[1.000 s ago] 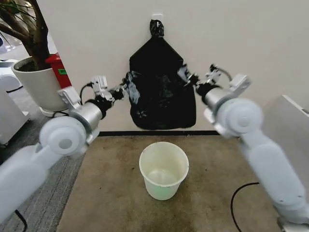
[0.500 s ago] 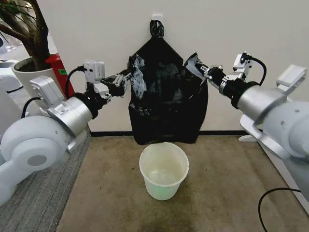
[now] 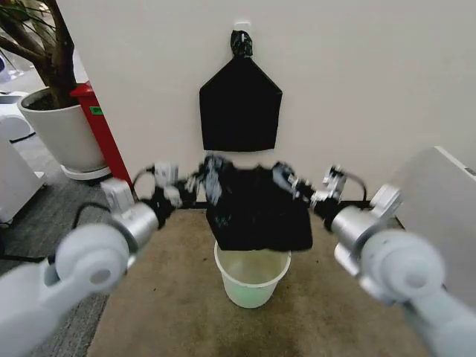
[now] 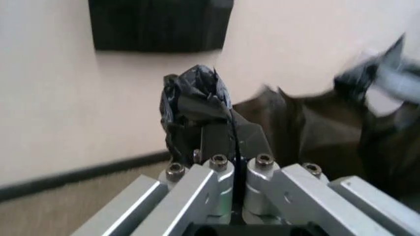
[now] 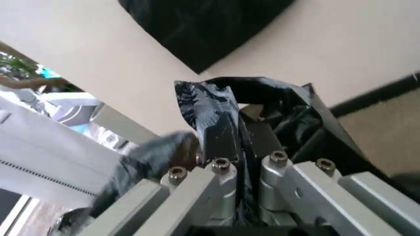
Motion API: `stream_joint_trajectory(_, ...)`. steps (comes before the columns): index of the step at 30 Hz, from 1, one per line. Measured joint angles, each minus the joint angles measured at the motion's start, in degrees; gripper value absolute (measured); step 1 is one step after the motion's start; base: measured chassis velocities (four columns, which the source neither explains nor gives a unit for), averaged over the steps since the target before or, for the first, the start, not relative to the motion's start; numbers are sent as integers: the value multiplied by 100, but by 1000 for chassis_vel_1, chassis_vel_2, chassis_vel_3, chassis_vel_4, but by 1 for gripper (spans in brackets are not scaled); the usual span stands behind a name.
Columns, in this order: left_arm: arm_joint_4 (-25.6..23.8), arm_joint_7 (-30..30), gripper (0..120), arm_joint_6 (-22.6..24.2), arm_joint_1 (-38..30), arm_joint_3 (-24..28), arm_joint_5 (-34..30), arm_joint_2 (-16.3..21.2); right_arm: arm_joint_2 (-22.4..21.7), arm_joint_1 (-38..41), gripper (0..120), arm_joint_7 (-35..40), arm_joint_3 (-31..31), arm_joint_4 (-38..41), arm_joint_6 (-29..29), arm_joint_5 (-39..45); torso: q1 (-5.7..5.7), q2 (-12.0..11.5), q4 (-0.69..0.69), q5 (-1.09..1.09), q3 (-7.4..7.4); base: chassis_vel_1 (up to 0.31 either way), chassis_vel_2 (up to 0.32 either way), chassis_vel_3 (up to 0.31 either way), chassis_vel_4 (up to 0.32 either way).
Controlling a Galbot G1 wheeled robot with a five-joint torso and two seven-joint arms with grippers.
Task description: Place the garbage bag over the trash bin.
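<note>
The garbage bag (image 3: 258, 210), thin, glossy, crinkled black plastic, is held stretched between both grippers, directly above the trash bin (image 3: 252, 277); its lower edge hangs at or just over the bin's back rim, but contact can't be judged. The bin is round, cream-white, tapering downward w/ a rolled rim and a faint green tint low down. It stands on a brown, short-pile carpet (image 3: 171, 297).

The left gripper (image 3: 195, 186) is clamped on the bag's left top corner, and the right gripper (image 3: 292, 184) on the right top corner. In the left wrist view, the left gripper (image 4: 233, 147) is seen w/ jaws pressed together, a bunched wad of black film pinched between them and sticking up past the tips. In the right wrist view, the right gripper (image 5: 235, 142) is seen likewise pressed shut on a crumpled fold of film.

A second bag, smooth, matte, flat, w/ a straight triangular top (image 3: 240, 106), is hung on the off-white wall (image 3: 372, 82) from a knotted top; its lower part is also seen in both wrist views. The bin is seen from the head cam alone.

To the left, a large white plant pot (image 3: 61, 134) w/ a dark trunk, a red box (image 3: 100, 123) behind it, and grey carpet (image 3: 44, 216) are seen. A dark baseboard (image 3: 178, 204) runs along the wall foot.
</note>
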Motion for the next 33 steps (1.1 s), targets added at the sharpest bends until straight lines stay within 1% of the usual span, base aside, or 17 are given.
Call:
stream_joint_trajectory(2,16,1,0,-12,93,3,74,-34,34,-53,0,-25,-12,-14,11,-59,0,0,0,0,0,0,0,0,0)
stream_joint_trajectory(3,64,2,0,-48,317,20,272,-130,107,-192,0,-103,-41,-49,42,-221,0,0,1,-1,0,0,0,0,0)
stream_joint_trajectory(6,168,-20,0,-156,626,37,602,-280,276,-540,0,-292,-73,-127,104,-526,0,0,0,0,0,0,0,0,0)
stream_joint_trajectory(9,154,-33,0,-229,754,7,732,-308,365,-711,0,-304,-112,-40,164,-621,0,0,-1,0,0,0,0,0,0)
stream_joint_trajectory(10,93,-51,0,-253,786,-41,751,-294,391,-746,0,-297,-140,102,190,-621,0,0,-1,0,0,0,0,0,0)
stream_joint_trajectory(14,-84,-127,0,-364,667,-179,766,-148,287,-480,0,-241,-192,411,274,-432,0,0,0,1,0,0,0,0,0)
stream_joint_trajectory(16,-98,-133,0,-369,655,-183,765,-138,282,-470,0,-240,-192,415,276,-423,0,0,0,1,0,0,0,0,0)
stream_joint_trajectory(19,-473,-270,0,-461,485,-283,703,130,-11,-10,0,-168,-123,564,353,34,0,0,-1,1,1,0,0,0,0)
stream_joint_trajectory(22,-833,-418,0,-484,553,-448,571,412,-95,251,0,-94,-151,589,386,351,0,0,-1,1,0,0,0,0,0)
stream_joint_trajectory(23,-966,-509,0,-500,623,-560,521,511,-75,366,0,-62,-218,573,405,452,0,0,0,2,0,0,0,0,0)
stream_joint_trajectory(24,-966,-509,0,-500,623,-560,521,511,-75,366,0,-62,-218,573,405,452,0,0,0,2,0,0,0,0,0)
stream_joint_trajectory(26,-1094,-704,0,-559,684,-667,505,613,5,511,0,-53,-323,495,410,538,0,0,1,1,0,0,0,0,0)
stream_joint_trajectory(30,-1094,-935,0,-600,679,-799,550,669,222,745,0,59,-513,200,462,696,0,0,0,0,1,0,0,0,0)
stream_joint_trajectory(33,-1057,-1024,0,-557,702,-877,616,670,332,779,0,137,-554,54,494,713,0,0,0,0,1,0,0,0,0)
